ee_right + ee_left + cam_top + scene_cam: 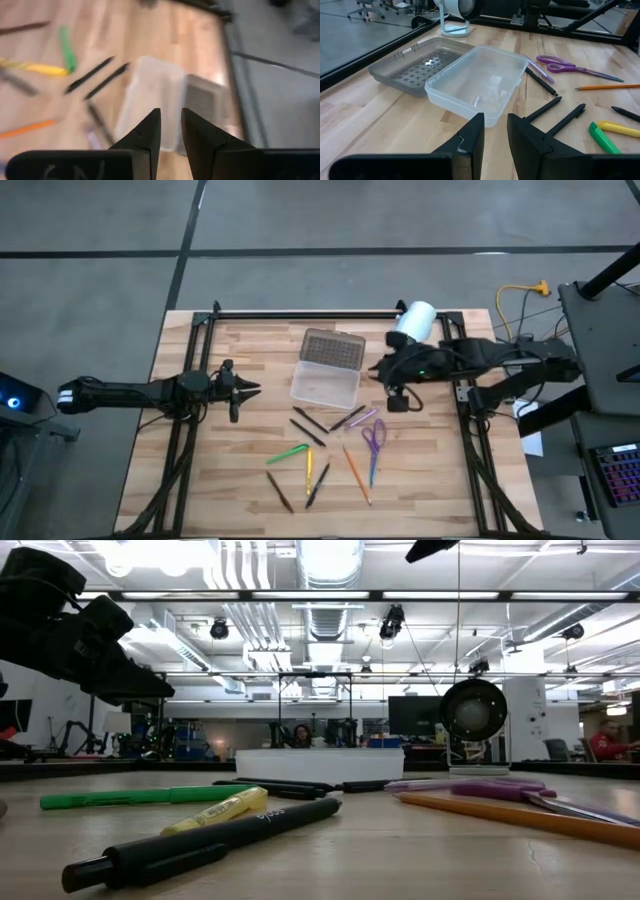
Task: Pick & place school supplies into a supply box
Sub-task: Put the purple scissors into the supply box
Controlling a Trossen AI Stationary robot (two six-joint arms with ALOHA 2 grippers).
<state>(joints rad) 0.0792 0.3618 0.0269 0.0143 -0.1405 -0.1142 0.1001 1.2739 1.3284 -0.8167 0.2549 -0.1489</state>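
**A:** Where are the pens and pencils [320, 452]?

**B:** Scattered flat on the bench [210, 480], just in front of the open box [325, 383]; scissors [373, 436] alongside. Nothing is in the box yet.

**A:** And the claws?

**B:** The left claw [247, 389] hangs left of the box, the right claw [380, 370] beside its right edge. Both narrowly parted, pinching nothing.

**A:** Handling?

**B:** Light, stiff, probably prone to rolling. I'd pinch across mid-shaft.

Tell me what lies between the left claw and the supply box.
Nothing: in the high view, only bare wooden table separates the left claw from the supply box. The left wrist view confirms it.
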